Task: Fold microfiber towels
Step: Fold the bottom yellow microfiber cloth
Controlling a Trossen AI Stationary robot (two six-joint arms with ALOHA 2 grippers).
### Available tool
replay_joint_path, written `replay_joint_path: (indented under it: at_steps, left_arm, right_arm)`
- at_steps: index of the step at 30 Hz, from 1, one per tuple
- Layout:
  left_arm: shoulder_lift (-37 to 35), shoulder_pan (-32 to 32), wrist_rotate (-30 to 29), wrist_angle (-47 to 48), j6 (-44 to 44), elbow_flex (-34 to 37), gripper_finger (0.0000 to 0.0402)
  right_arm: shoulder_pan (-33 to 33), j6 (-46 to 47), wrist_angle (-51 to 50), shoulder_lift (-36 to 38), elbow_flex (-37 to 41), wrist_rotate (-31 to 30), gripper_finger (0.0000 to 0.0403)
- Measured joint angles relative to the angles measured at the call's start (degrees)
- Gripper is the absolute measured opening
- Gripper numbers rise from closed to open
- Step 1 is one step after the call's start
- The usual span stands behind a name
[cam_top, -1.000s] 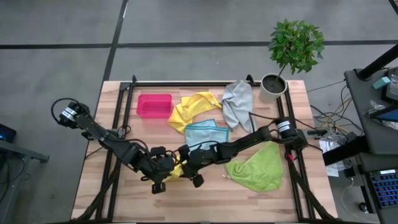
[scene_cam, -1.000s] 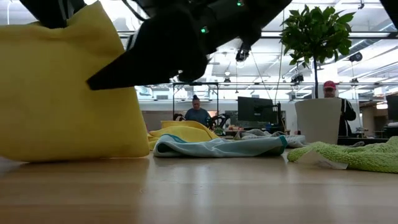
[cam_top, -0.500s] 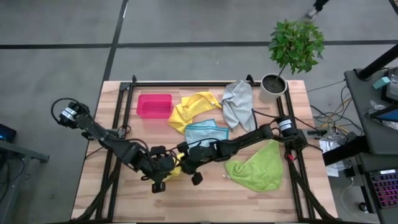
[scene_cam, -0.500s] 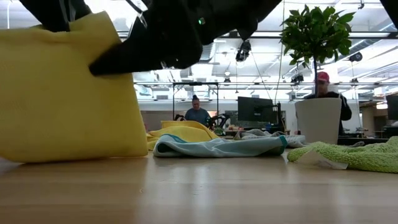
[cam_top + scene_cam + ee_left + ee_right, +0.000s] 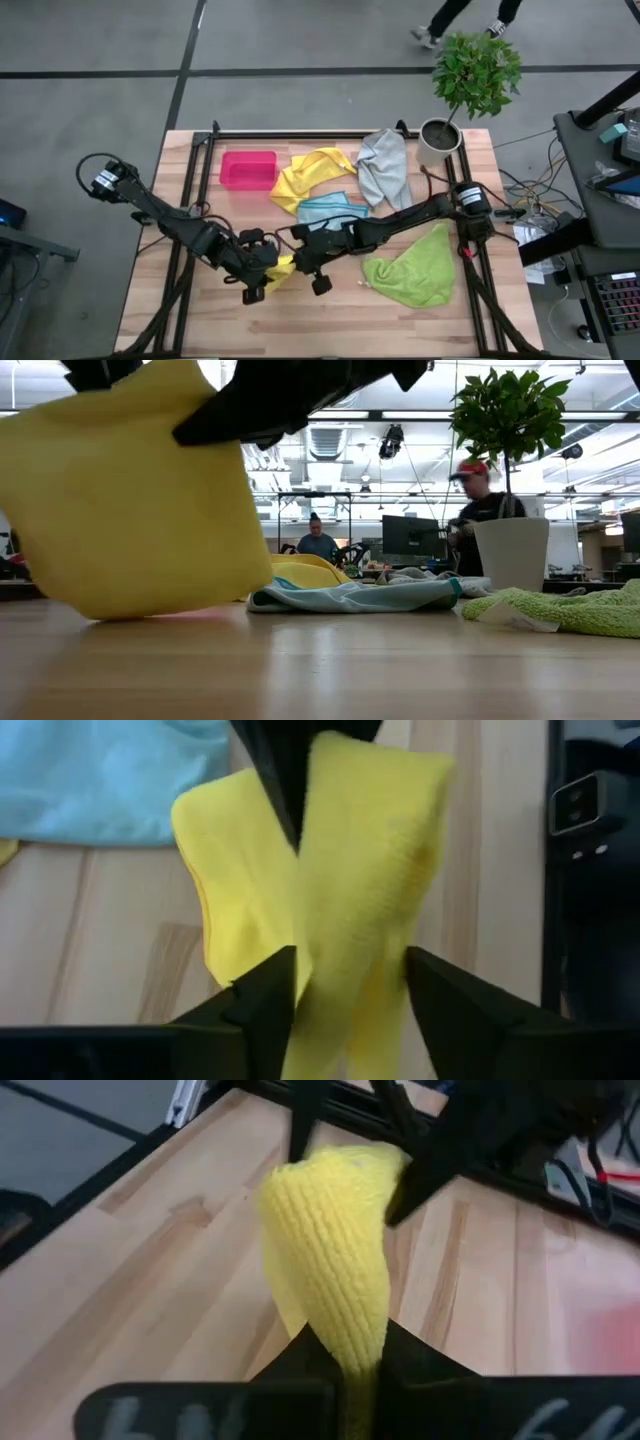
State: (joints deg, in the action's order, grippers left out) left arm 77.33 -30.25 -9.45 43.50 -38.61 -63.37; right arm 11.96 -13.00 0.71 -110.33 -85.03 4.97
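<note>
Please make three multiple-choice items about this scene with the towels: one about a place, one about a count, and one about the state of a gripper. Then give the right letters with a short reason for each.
1. Where does the lime green towel lie on the table in the high view?
A. Beside the pink bin
B. Near the right arm's base
C. Under the potted plant

2. How many towels are visible in the high view?
A. Three
B. Four
C. Five

3. What is the right gripper doing?
A. Shut on the yellow towel
B. Open above the grey towel
C. Shut on the light blue towel

Key:
1 B: it lies at the table's right side, below that arm.
2 C: two yellow, one light blue, one grey, one lime green.
3 A: its wrist view shows yellow cloth pinched between its fingers, while the left gripper has parted fingers around the same towel.
</note>
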Motion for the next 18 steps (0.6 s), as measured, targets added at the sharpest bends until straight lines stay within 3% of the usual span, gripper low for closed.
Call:
replay_joint_path:
  at_steps: [7,18]
  left_arm:
    - [-2.46,0.49,-0.59,-1.2,0.41,-0.02,0.0226]
    - [-1.76,0.66,-7.1,-2.53,-0.03,0.09,0.0228]
  right_arm:
    - [-0.25,4.88,-2.34,1.47,0.02,0.0,0.0009]
    - [-1.02,7.47,-2.53,1.47,0.02,-0.04,0.0009]
